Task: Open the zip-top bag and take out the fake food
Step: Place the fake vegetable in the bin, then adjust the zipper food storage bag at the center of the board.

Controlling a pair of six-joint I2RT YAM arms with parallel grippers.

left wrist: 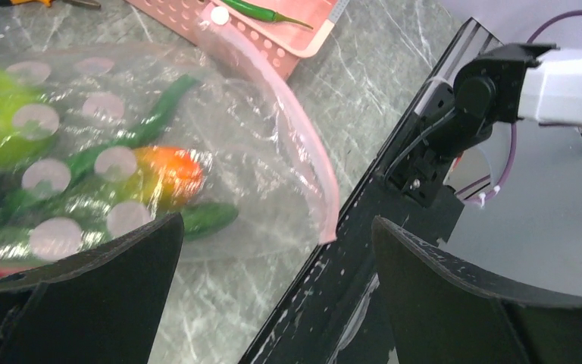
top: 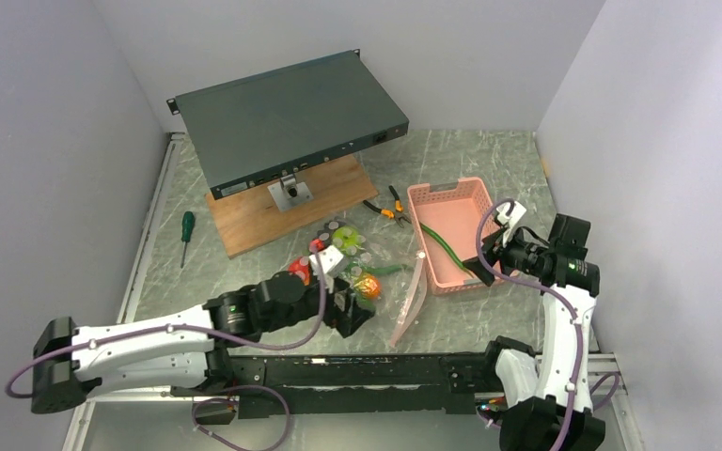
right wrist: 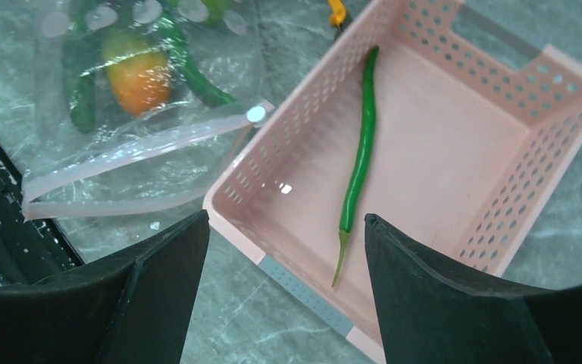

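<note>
Right wrist shows one green pod (right wrist: pixel 360 152) lying inside pink basket (right wrist: pixel 455 152).

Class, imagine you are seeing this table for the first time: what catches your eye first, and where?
The dotted zip-top bag lies in the middle, bright fake food showing through it. To its right, a pink basket holds one long green pod. Behind, a big dark metal box sits on a wooden board.

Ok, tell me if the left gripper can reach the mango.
Probably not directly: the open left gripper hangs over the zip-top bag, whose film covers the mango; its mouth faces the basket.
</note>
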